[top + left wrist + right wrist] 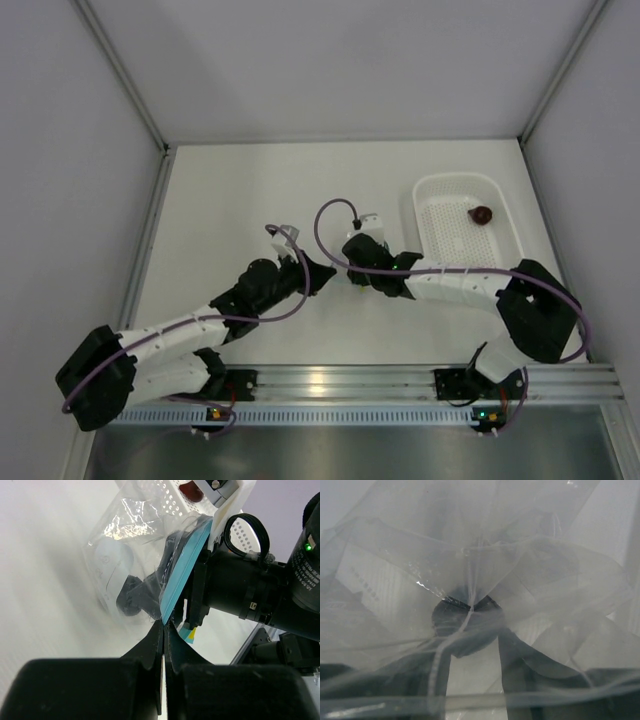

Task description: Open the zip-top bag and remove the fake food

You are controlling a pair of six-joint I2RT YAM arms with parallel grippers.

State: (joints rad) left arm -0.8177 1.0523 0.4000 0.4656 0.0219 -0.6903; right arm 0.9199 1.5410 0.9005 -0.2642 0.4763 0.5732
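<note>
White perforated basket [440, 235] is taken as landmark on the table [230, 210]. One dark maroon-brown fake food piece [481, 213] is seen inside the basket, toward its far right part. Left gripper [328, 272] and right gripper [345, 270] are seen tip to tip, just left of the basket's near left corner and clear of its rim. Jaw state is hidden from above. Right forearm [450, 283] is laid just outside the basket's near edge. Purple cable [325, 215] is looped left of the basket. Aluminium rail [400, 380] is set well nearer than the basket.
</note>
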